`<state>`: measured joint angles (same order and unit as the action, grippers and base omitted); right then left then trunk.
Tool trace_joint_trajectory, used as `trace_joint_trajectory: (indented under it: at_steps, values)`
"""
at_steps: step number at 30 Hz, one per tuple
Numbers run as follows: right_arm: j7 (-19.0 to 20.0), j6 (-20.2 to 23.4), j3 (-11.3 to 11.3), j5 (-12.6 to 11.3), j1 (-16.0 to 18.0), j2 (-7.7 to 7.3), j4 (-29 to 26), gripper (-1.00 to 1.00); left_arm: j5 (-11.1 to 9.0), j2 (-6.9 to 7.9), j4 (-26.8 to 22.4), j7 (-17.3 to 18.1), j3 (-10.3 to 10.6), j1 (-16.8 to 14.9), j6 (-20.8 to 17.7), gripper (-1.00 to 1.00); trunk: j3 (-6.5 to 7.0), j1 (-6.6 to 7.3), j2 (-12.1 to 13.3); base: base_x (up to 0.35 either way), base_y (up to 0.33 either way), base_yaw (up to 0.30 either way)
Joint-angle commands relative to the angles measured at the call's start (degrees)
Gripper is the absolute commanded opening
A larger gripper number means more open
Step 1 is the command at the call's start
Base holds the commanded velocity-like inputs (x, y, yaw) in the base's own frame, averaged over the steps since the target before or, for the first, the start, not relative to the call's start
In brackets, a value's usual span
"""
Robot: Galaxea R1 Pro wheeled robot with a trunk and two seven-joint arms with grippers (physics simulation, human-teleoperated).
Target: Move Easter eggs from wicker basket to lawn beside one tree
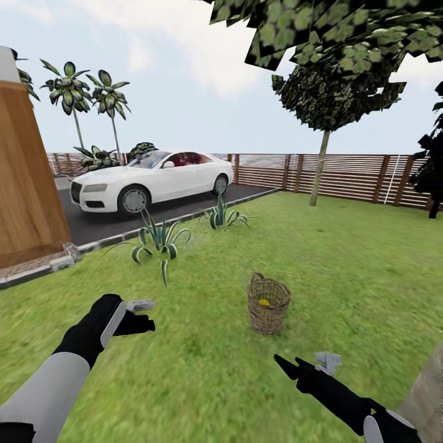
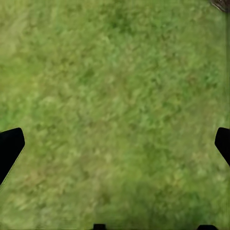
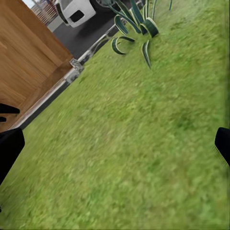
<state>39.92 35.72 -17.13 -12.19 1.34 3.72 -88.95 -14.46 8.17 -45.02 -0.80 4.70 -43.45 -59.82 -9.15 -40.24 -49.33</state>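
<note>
The head view took in the whole garden: the wicker basket (image 1: 269, 304) stood upright on the lawn (image 1: 344, 258) ahead of the robot, with a patch of yellow, one of the Easter eggs (image 1: 264, 302), visible inside it; how many eggs it held could not be told. Beyond it stood a tree (image 1: 320, 167) with a pale trunk by the wooden fence (image 1: 344, 175), and off to the left a white car (image 1: 151, 179) on a dark driveway and spiky plants (image 1: 159, 239) at the grass edge. The left end effector (image 1: 140, 315) hovered over the grass well to the left of the basket, and the right end effector (image 1: 304, 364) hung nearer the robot, just right of and short of the basket; neither touched it. The left wrist view showed bare grass between widely parted fingertips (image 2: 10, 146), with a brown sliver at one corner. The right wrist view gave instead a wooden wall (image 3: 28, 67), the car's front and a spiky plant beyond its own spread fingertips (image 3: 223, 143). Both end effectors were wide open and held nothing.
</note>
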Motion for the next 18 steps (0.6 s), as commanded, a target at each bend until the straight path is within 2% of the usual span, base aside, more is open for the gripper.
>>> trace_joint_trajectory:
  at_steps: [1,18]
  values:
    - [0.2,0.4,-0.1,-0.2,0.1,0.07,0.0,1.0,-0.2,0.09,-0.1,-0.1,0.2,0.0,-0.2,1.0,-0.09,-0.04,-0.1,0.292,0.21,-0.27]
    - [0.2,0.4,-0.2,-0.2,0.1,0.06,0.4,1.0,-0.2,0.09,-0.1,-0.1,0.2,0.0,-0.2,1.0,-0.09,-0.04,-0.1,0.288,0.213,-0.281]
